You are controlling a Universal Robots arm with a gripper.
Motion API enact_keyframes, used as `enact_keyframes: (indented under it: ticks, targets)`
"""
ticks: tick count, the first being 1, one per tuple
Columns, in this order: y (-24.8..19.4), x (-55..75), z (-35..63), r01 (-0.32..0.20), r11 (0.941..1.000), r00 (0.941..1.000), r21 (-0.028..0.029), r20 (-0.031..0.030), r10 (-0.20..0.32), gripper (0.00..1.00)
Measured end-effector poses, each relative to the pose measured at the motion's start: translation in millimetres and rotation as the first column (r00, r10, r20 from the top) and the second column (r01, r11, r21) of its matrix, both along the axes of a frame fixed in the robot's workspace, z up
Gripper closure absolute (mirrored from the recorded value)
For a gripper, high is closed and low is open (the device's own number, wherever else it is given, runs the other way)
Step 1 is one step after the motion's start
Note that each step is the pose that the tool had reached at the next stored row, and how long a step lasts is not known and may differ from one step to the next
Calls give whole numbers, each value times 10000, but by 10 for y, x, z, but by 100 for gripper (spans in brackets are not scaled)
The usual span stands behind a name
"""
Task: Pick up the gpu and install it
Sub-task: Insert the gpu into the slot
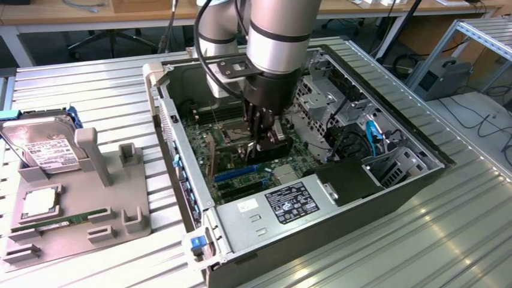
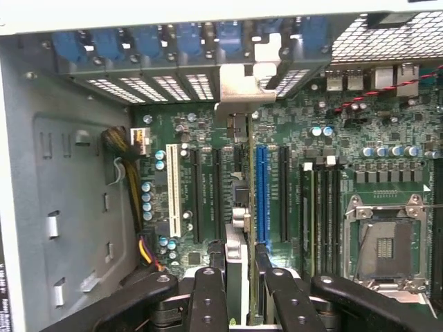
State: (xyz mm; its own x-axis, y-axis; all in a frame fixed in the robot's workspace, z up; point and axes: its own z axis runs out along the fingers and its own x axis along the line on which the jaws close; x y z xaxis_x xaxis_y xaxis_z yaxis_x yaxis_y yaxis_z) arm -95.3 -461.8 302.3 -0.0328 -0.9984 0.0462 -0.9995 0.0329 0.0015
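Your gripper (image 1: 267,146) is down inside the open computer case (image 1: 416,180), over the green motherboard (image 1: 232,135). In the wrist view, the fingers (image 2: 208,297) are part-closed on the gpu (image 2: 239,207), which you see edge-on as a thin card held between them. Its silvery end bracket (image 2: 242,93) reaches the row of rear slot openings with blue clips (image 2: 149,41) at the case wall. The card stands upright just beside the blue expansion slot (image 2: 261,194), between it and the black slots next to the white one (image 2: 174,197). Whether its lower edge is already touching a slot, you cannot tell.

In the exterior view, the empty processor socket (image 1: 230,133) lies close behind the gripper. The power supply (image 1: 280,207) sits at the near end of the case. On the desk (image 1: 104,84) at the exterior view's left, a grey holder (image 1: 120,222) carries a silver hard drive (image 1: 44,150) leaning upright and a narrow green memory stick (image 1: 60,221).
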Motion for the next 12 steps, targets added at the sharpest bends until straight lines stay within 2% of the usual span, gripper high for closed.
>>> enact_keyframes:
  ticks: [2, 4, 12]
  targets:
    - [39, -1, -5, 11, 10000, 10000, -1, 0, -11, 73]
    - [57, -10, -13, 27, 10000, 10000, -1, 0, -27, 73]
    - [77, -99, -62, 94, 10000, 10000, 4, 1, -94, 73]
